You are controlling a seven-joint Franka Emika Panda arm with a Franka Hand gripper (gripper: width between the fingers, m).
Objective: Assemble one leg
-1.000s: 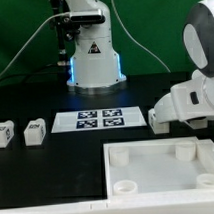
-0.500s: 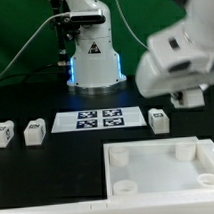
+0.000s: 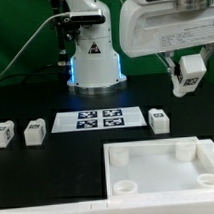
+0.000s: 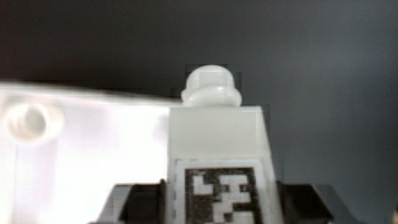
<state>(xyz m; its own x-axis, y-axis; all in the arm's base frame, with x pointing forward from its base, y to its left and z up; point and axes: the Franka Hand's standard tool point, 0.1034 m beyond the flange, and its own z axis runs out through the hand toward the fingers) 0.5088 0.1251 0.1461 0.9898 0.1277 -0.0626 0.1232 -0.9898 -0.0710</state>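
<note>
My gripper [image 3: 188,76] hangs high at the exterior view's right, shut on a white leg [image 3: 184,84] with a marker on its face. In the wrist view the leg [image 4: 217,125] stands between the dark fingers [image 4: 139,203], its rounded peg pointing away from the camera. Three more legs lie on the black table: two at the exterior view's left [image 3: 5,135] [image 3: 35,132] and one [image 3: 158,119] right of the marker board. The large white tray [image 3: 158,177] with round corner sockets lies at the front right; it also shows in the wrist view [image 4: 71,125], left of the held leg.
The marker board [image 3: 98,119] lies flat at the table's middle. The robot's base [image 3: 93,57] with a blue light stands behind it. A white strip [image 3: 49,211] runs along the front edge. Cables hang at the back left.
The arm has risen from low over the table at the right to high up, carrying a leg. The leg beside the marker board has stayed in place.
</note>
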